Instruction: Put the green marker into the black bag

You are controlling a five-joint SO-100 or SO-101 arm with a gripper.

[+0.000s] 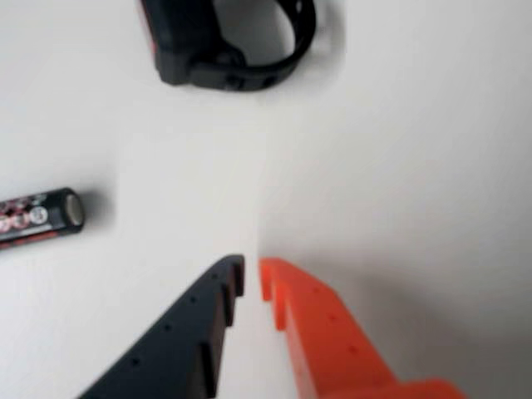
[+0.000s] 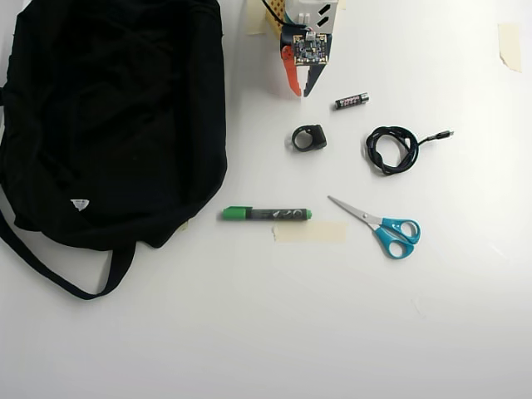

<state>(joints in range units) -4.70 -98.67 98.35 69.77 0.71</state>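
In the overhead view the green marker (image 2: 266, 214) lies flat on the white table, green cap to the left, just right of the black bag's lower edge. The black bag (image 2: 116, 116) fills the left side, with its strap trailing toward the bottom left. My gripper (image 2: 300, 91) is at the top centre, well above the marker and right of the bag. The gripper (image 1: 251, 274) points down at bare table in the wrist view, its black and orange fingertips almost touching and nothing between them. The wrist view shows neither marker nor bag.
A small black clip-like object (image 2: 308, 138) (image 1: 224, 41) lies just below the gripper. A black AAA battery (image 2: 352, 100) (image 1: 41, 218) is to its right. A coiled black cable (image 2: 392, 150), blue-handled scissors (image 2: 386, 229) and a tape strip (image 2: 309, 232) lie further right.
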